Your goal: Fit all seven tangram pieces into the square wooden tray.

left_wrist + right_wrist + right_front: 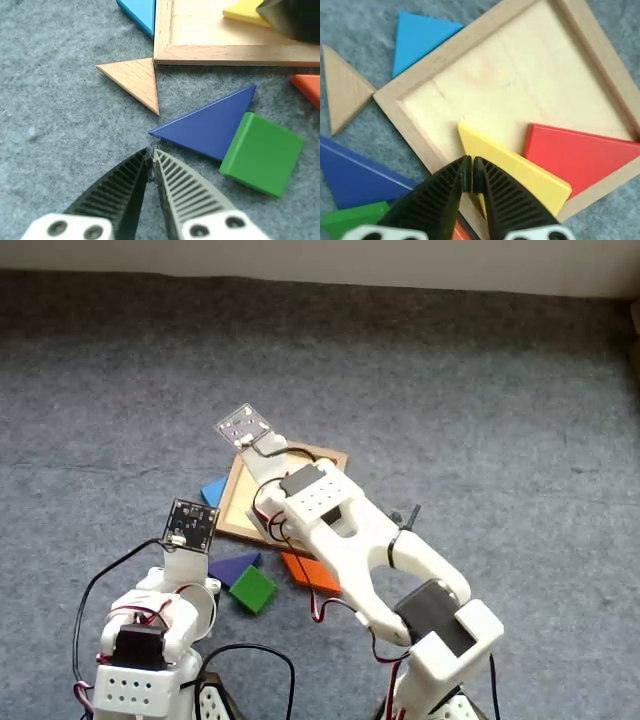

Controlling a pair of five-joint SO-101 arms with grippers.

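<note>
Over one corner of the wooden tray (pixel 440 55), the right gripper (pixel 471 172) is pinched shut and empty, its tips at the yellow piece (pixel 520 172) lying inside beside the red triangle (pixel 580 155). The left gripper (pixel 151 156), likewise closed and empty, hangs above the grey carpet (pixel 50 125) by the dark blue triangle (pixel 210 125). A green square (pixel 262 152) touches that triangle. The plain wooden triangle (pixel 135 80) lies outside the tray.

A grey, fibrous carpet (pixel 480 390) is covering the whole work surface. A pale wall strip (pixel 350 258) is running along the carpet's far edge, catching even light.
</note>
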